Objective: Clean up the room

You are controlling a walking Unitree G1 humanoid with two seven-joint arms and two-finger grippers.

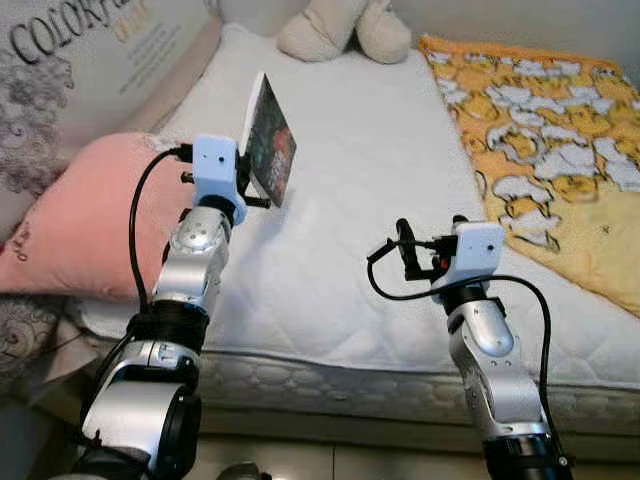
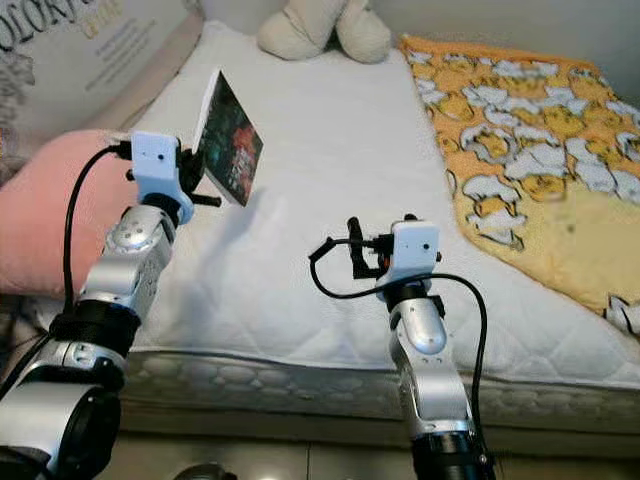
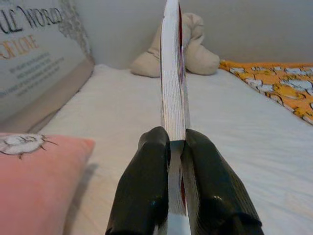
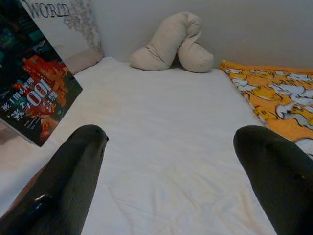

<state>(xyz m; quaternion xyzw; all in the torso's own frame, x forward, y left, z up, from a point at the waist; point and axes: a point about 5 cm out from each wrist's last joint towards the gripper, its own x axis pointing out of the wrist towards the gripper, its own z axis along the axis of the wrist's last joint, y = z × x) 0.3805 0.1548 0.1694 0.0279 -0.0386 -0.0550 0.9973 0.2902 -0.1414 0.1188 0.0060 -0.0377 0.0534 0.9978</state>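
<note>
Up above the white mattress (image 1: 370,200), the left gripper (image 3: 177,147) pinches a book (image 1: 270,140) at its lower edge, holding it upright and clear of the bed. Its dark cover carries white lettering with a readable "100" over a red picture. The right gripper (image 4: 171,147) hovers lower and nearer the bed's front edge, fingers (image 4: 78,161) spread wide with nothing between them. A pink pillow (image 1: 80,215) lies partly hidden behind the left arm. At the bed's far end a beige plush toy (image 1: 345,30) is cut off, and an orange patterned blanket (image 1: 540,120) runs out of view.
</note>
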